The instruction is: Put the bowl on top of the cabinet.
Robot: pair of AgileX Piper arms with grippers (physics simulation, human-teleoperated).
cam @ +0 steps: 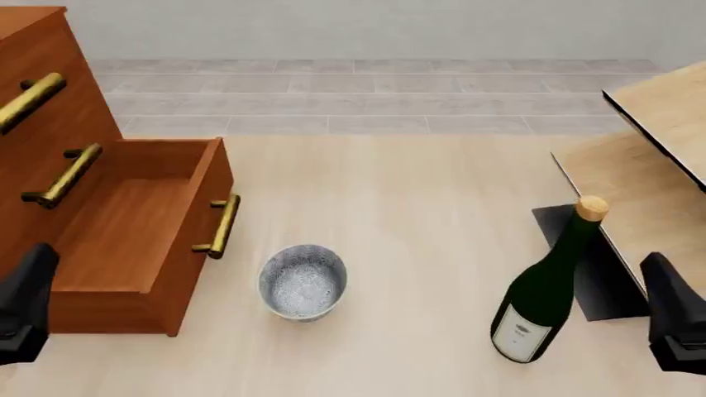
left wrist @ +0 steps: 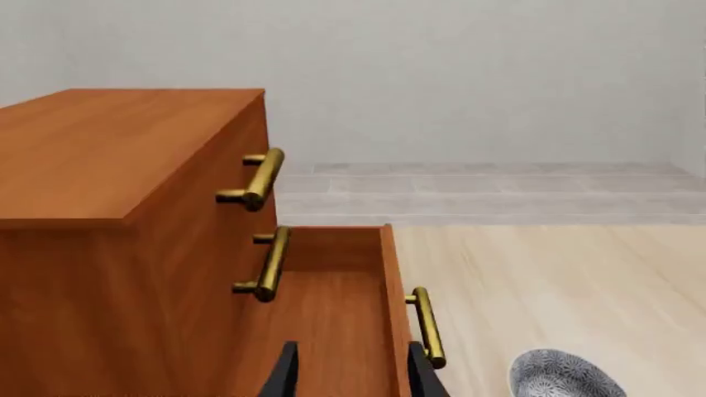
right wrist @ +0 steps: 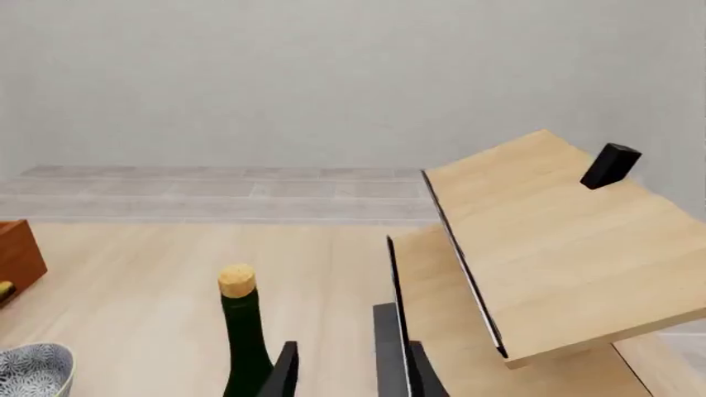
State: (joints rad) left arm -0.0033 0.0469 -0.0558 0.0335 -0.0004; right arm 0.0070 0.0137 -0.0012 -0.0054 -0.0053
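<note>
Bowl sits upright on the table, lower centre of your front view, just right of the cabinet's open bottom drawer. A bottle stands at lower right. Your left gripper and right gripper each show fingers spread apart, holding nothing.

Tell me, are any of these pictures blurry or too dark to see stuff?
No: front view is evenly lit and sharp, the bowl and bottle casting hardly any shadow; left wrist view shows the cabinet crisp, brass handles glinting softly; right wrist view is bright and flat, without glare.
</note>
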